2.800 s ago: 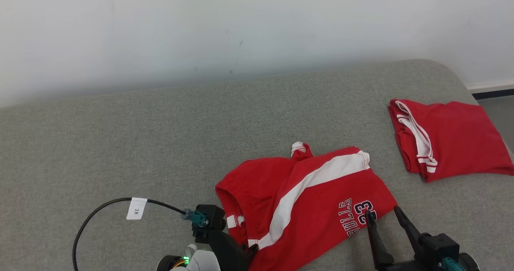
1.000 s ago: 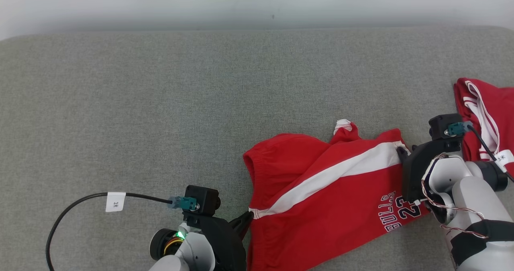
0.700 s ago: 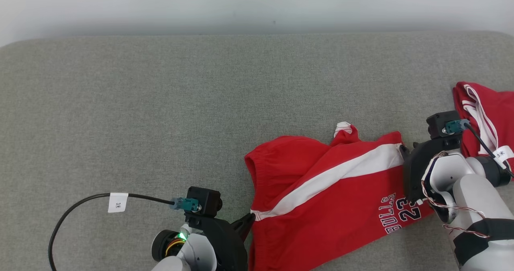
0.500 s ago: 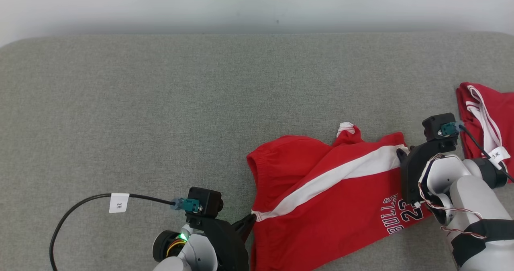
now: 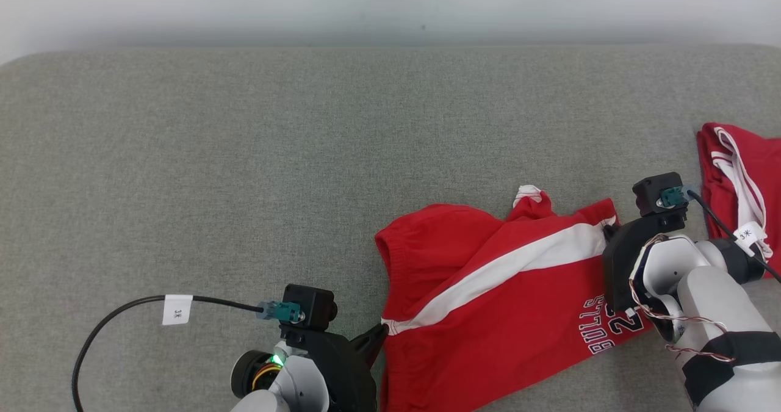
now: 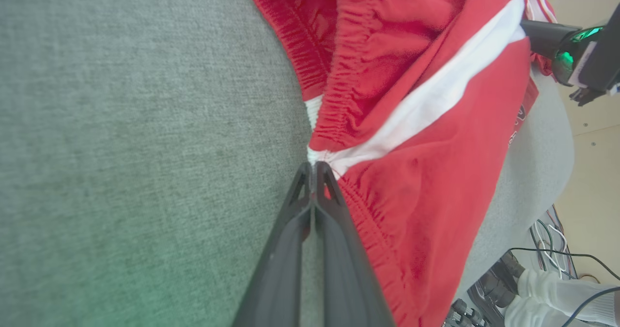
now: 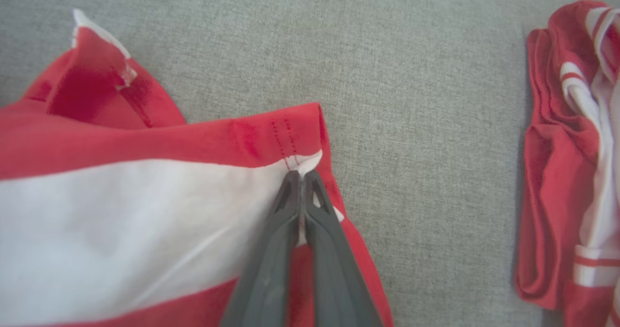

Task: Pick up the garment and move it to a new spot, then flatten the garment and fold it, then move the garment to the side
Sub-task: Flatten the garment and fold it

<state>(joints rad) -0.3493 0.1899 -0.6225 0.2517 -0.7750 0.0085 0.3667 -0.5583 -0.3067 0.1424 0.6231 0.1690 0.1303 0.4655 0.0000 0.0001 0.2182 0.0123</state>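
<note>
Shorts (image 5: 488, 302) at 5 o'clock on the table (image 5: 244, 155), left gripper (image 6: 314, 166) clamped shut on waistband seam, right gripper (image 7: 301, 176) shut on hem corner: tip-only pinches, either may slip when lifted.

A folded red cloth (image 5: 766, 162) lies near the grey padded surface's (image 5: 244, 155) right edge.
</note>
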